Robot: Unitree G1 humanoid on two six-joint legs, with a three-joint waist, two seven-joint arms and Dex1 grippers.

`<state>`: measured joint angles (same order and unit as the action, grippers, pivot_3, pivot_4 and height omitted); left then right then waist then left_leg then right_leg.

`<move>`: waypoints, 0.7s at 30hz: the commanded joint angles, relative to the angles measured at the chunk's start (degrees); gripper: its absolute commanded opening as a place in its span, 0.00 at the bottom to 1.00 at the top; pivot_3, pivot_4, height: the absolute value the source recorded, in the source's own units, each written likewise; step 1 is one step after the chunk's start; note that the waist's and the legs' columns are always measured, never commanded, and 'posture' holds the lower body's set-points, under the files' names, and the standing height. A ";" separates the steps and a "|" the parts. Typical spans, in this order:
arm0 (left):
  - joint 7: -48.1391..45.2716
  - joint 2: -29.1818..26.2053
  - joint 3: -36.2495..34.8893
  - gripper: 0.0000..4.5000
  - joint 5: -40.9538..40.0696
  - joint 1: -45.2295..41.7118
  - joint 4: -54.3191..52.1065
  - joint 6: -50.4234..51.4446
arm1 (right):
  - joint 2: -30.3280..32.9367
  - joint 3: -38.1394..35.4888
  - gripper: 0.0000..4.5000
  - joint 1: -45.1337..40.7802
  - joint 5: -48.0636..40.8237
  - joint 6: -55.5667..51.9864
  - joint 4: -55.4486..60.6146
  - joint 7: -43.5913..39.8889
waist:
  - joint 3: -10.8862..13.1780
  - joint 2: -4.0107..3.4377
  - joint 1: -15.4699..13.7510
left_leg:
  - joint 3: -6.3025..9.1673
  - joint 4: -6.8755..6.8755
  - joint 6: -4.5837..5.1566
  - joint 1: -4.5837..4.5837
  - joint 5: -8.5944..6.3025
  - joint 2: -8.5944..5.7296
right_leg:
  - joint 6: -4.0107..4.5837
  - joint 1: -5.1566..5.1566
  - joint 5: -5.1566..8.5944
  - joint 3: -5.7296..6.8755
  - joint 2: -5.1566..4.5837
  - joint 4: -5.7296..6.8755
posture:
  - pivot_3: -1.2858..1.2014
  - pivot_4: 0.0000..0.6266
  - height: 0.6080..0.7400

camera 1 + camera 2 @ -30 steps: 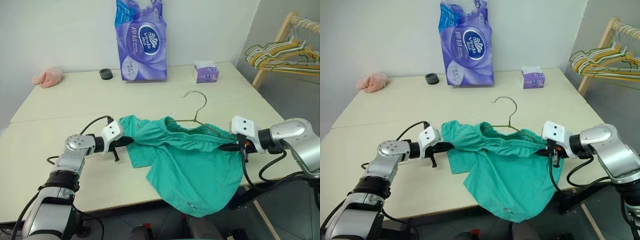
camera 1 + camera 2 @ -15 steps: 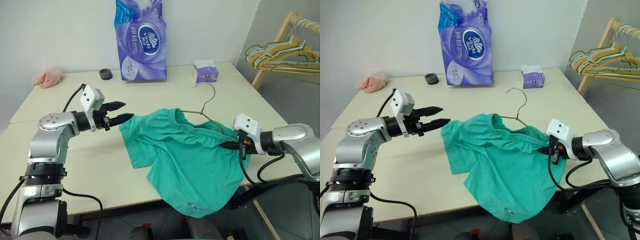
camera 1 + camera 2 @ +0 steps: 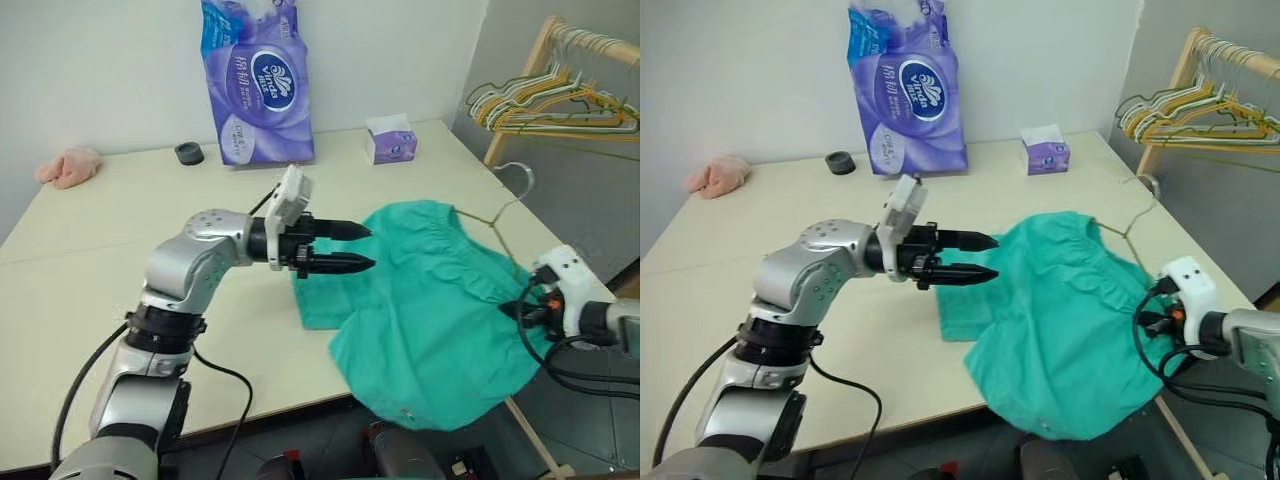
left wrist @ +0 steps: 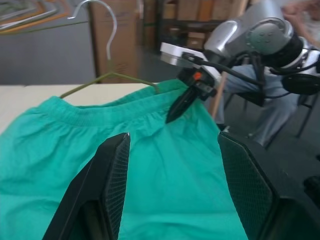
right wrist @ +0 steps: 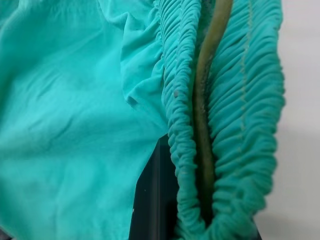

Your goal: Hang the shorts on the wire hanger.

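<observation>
The teal shorts (image 3: 430, 290) lie over the table's right front corner, their lower part hanging off the edge. The wire hanger (image 3: 497, 218) runs inside the gathered waistband, and its hook (image 3: 516, 174) sticks out past the far side. My right gripper (image 3: 520, 310) is shut on the waistband's right end with the wire (image 5: 206, 100) in the fold. My left gripper (image 3: 365, 248) is open and level well above the shorts' left side, pointing right, with nothing between its fingers (image 4: 112, 185). The left wrist view shows my right gripper (image 4: 177, 107) pinching the cloth.
At the back of the table (image 3: 120, 230) stand a purple toilet-paper pack (image 3: 255, 85), a small tissue box (image 3: 390, 145), a black ring (image 3: 187, 153) and a pink cloth lump (image 3: 68, 167). A wooden rack of hangers (image 3: 560, 100) stands off to the right.
My left gripper let go of the waistband's left corner, opened, rose and swung right over the shorts. My right gripper dragged shorts and hanger to the right. The camera turned right.
</observation>
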<state>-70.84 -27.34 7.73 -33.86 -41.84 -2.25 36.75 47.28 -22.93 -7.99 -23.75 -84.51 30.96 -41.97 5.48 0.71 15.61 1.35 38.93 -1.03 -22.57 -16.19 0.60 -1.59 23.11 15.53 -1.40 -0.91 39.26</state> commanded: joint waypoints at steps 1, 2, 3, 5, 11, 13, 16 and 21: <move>-0.68 3.23 2.39 0.65 1.07 -3.07 0.90 -2.94 | 0.41 -9.86 0.00 1.92 -0.20 -6.52 3.87 2.02 | 0.06 -0.09 0.66 | -0.02 -0.03 0.01 -0.02 0.00 0.00 | 0.00 0.00 0.00 -0.02 0.03 -0.08 | 0.32 0.18 1.00; -0.66 4.48 3.82 0.65 3.24 -3.57 1.70 -6.04 | 0.77 -12.50 0.00 2.90 -0.02 -7.44 4.12 2.47 | 0.09 -0.14 0.89 | -0.02 -0.03 0.01 -0.03 -0.01 0.00 | 0.00 -0.01 0.00 -0.03 0.04 -0.12 | 0.32 0.18 1.00; -0.45 5.55 4.87 0.65 5.13 -3.92 2.33 -8.94 | 1.08 -14.65 0.00 3.72 -0.10 -7.91 4.23 2.72 | 0.10 -0.16 1.15 | -0.04 -0.04 0.02 -0.04 -0.01 0.00 | 0.00 -0.01 0.01 -0.06 0.03 -0.15 | 0.32 0.19 1.00; 3.65 9.50 5.33 0.65 8.06 -5.53 4.78 -12.97 | 1.82 -18.31 0.00 5.73 0.34 -7.99 4.24 3.43 | 0.13 -0.18 1.73 | -0.08 -0.05 0.03 -0.04 -0.02 -0.03 | -0.01 -0.03 0.01 -0.12 0.02 -0.21 | 0.31 0.19 1.00; 10.47 17.20 6.60 0.65 13.79 -7.81 7.83 -20.25 | 3.30 -23.75 0.00 5.65 0.30 -7.99 2.51 6.52 | 0.29 -0.10 4.45 | -0.56 -0.19 0.35 0.04 -0.22 -0.07 | -0.29 -0.06 0.18 -0.65 0.09 -0.25 | 0.31 0.21 1.00; 13.06 19.78 6.66 0.65 14.58 -9.13 8.85 -19.89 | 4.44 -24.96 0.00 3.79 0.74 -7.99 0.17 7.93 | 0.36 -0.08 5.36 | -0.66 -0.19 0.53 0.07 -0.32 -0.08 | -0.37 -0.06 0.23 -0.79 0.11 -0.27 | 0.31 0.21 1.00; 16.32 23.35 5.60 0.69 13.44 -10.99 9.56 -16.36 | 7.17 -25.55 0.00 1.99 1.62 -7.99 -3.38 9.29 | 0.57 -0.12 6.34 | -0.88 -0.18 0.75 0.11 -0.45 -0.08 | -0.49 -0.06 0.30 -0.99 0.07 -0.30 | 0.31 0.21 1.00; 21.74 29.23 4.81 0.97 13.46 -16.50 12.67 -13.58 | 14.12 -22.21 0.00 -6.07 3.58 -5.21 -16.50 11.70 | 0.97 -0.01 7.25 | -1.32 -0.21 0.93 0.20 -0.57 -0.10 | -0.66 -0.06 0.40 -1.24 -0.10 -0.34 | 0.32 0.22 1.00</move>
<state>-50.52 1.11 13.71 -20.09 -55.69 10.49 23.00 59.11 -45.22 -11.78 -21.29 -91.57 17.26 -31.25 6.45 0.69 22.86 -0.03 38.72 -0.09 -22.37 -16.78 0.48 -2.30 23.05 15.95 -2.69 -1.04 38.91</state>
